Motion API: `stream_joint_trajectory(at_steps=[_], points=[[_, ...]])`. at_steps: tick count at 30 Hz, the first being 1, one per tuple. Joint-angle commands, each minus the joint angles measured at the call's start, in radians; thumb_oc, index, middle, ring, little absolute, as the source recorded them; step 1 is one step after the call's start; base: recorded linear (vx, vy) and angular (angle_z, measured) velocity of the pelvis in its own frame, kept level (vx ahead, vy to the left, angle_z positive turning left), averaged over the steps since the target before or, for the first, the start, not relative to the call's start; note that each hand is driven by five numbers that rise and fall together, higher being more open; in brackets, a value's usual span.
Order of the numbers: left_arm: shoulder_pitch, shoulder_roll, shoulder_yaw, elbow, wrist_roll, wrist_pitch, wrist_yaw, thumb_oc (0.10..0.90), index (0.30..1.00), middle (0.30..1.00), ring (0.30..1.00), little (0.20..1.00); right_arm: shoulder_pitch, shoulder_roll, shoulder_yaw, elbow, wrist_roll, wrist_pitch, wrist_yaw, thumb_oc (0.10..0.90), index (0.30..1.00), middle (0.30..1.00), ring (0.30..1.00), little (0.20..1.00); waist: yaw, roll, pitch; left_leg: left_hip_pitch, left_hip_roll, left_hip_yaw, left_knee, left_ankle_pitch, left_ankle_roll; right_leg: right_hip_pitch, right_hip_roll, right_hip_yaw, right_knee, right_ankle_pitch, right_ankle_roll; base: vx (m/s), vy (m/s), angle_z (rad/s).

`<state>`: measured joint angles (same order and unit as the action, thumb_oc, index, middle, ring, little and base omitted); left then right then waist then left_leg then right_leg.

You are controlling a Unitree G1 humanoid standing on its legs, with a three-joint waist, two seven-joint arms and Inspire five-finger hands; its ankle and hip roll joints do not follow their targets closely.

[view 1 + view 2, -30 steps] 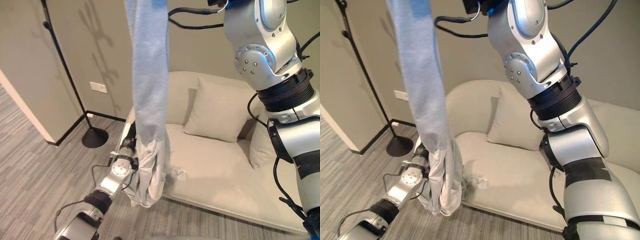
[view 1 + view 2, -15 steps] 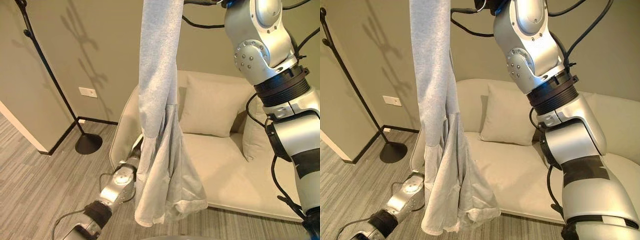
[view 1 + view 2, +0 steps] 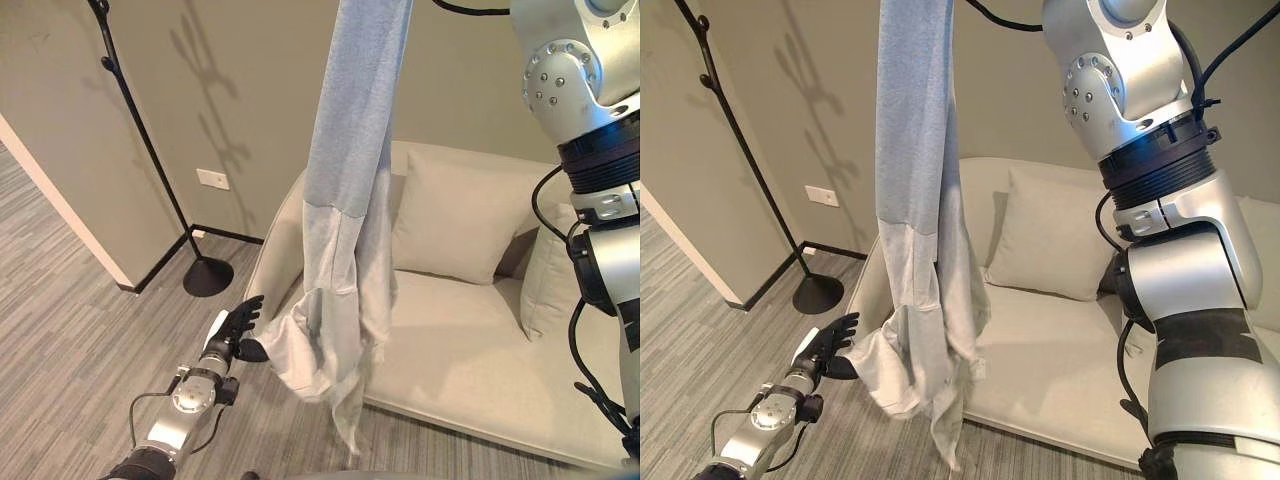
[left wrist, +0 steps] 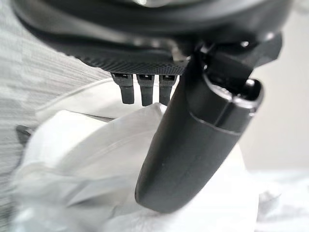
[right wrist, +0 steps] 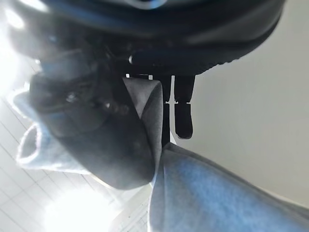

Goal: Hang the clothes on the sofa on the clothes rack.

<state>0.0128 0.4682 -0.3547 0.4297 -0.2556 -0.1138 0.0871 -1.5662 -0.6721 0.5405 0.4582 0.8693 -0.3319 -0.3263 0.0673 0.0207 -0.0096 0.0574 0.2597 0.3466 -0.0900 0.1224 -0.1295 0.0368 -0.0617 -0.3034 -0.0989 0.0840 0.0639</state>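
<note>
A long garment, blue-grey above and pale grey below, hangs straight down in front of the beige sofa. Its top runs out of the eye views. In the right wrist view my right hand is raised high and pinches the blue-grey cloth between thumb and fingers. My left hand is low, left of the garment. Its thumb touches the pale hem, but the hand is wide open. The black clothes rack stands by the wall at the left.
The rack's round base rests on grey carpet beside the sofa's left end. Two cushions lean on the sofa's back. A wall corner juts out at the left. My right arm rises on the right.
The camera has shifted. My left hand has come out from behind the garment and shows at its left, with the hem's corner sticking out towards it.
</note>
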Motion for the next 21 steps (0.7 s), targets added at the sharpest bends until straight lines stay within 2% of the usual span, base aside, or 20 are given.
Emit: stream_joint_trajectory(at_steps=[1, 5, 10, 14, 16, 17, 21], points=[[-0.086, 0.084, -0.002, -0.085, 0.053, -0.112, -0.002, 0.800, 0.900, 0.900, 0.900, 0.900, -0.232, -0.023, -0.021, 0.072, 0.000, -0.072, -0.003, 0.400, 0.300, 0.300, 0.300, 0.300, 0.012, -0.068, -0.051, -0.056, 0.014, -0.071, 0.011, 0.008, -0.031, 0.082, 0.000, -0.043, 0.012, -0.144, 0.022, 0.00, 0.000, 0.00], [-0.091, 0.082, -0.018, -0.097, 0.058, -0.114, -0.007, 0.800, 0.900, 0.900, 0.900, 0.900, -0.220, -0.010, -0.027, 0.061, 0.004, -0.076, 0.000, 0.400, 0.300, 0.300, 0.300, 0.300, 0.011, -0.069, -0.051, -0.055, 0.015, -0.070, 0.011, 0.007, -0.030, 0.083, -0.001, -0.044, 0.012, -0.143, 0.022, 0.00, 0.000, 0.00], [-0.178, 0.029, -0.076, -0.040, 0.090, -0.124, 0.036, 0.800, 0.900, 0.900, 0.900, 0.900, -0.196, 0.008, -0.031, 0.007, 0.012, -0.088, -0.007, 0.400, 0.300, 0.300, 0.300, 0.300, -0.002, -0.076, -0.051, -0.059, 0.013, -0.071, 0.008, 0.012, -0.028, 0.078, 0.001, -0.041, 0.012, -0.139, 0.019, 0.00, 0.000, 0.00], [-0.291, -0.032, -0.135, 0.056, 0.157, -0.131, 0.104, 0.800, 0.900, 0.900, 0.900, 0.900, -0.163, 0.018, -0.036, -0.067, 0.034, -0.110, -0.007, 0.400, 0.300, 0.300, 0.300, 0.300, -0.022, -0.083, -0.051, -0.057, 0.014, -0.065, 0.008, 0.010, -0.028, 0.075, 0.002, -0.034, 0.012, -0.139, 0.019, 0.00, 0.000, 0.00], [-0.372, -0.088, -0.176, 0.138, 0.172, -0.129, 0.149, 0.800, 0.900, 0.900, 0.900, 0.900, -0.128, 0.025, -0.044, -0.128, 0.046, -0.123, -0.008, 0.400, 0.300, 0.300, 0.300, 0.300, -0.040, -0.086, -0.049, -0.053, 0.013, -0.060, 0.010, 0.003, -0.030, 0.076, 0.002, -0.028, 0.012, -0.139, 0.019, 0.00, -0.008, -0.04], [-0.372, -0.088, -0.176, 0.138, 0.172, -0.129, 0.149, 0.800, 0.900, 0.900, 0.900, 0.900, -0.128, 0.025, -0.044, -0.128, 0.046, -0.123, -0.008, 0.400, 0.300, 0.300, 0.300, 0.300, -0.040, -0.086, -0.049, -0.053, 0.013, -0.060, 0.010, 0.003, -0.030, 0.076, 0.002, -0.028, 0.012, -0.139, 0.019, -0.01, 0.001, -0.06], [-0.508, -0.203, -0.244, 0.258, 0.104, -0.128, 0.187, 0.800, 0.900, 0.900, 0.900, 0.900, -0.066, 0.030, -0.040, -0.225, 0.058, -0.135, -0.009, 0.400, 0.300, 0.300, 0.300, 0.300, -0.068, -0.091, -0.045, -0.054, 0.009, -0.052, 0.007, 0.003, -0.027, 0.069, -0.001, -0.012, 0.012, -0.128, 0.021, 0.00, -0.001, -0.09]])
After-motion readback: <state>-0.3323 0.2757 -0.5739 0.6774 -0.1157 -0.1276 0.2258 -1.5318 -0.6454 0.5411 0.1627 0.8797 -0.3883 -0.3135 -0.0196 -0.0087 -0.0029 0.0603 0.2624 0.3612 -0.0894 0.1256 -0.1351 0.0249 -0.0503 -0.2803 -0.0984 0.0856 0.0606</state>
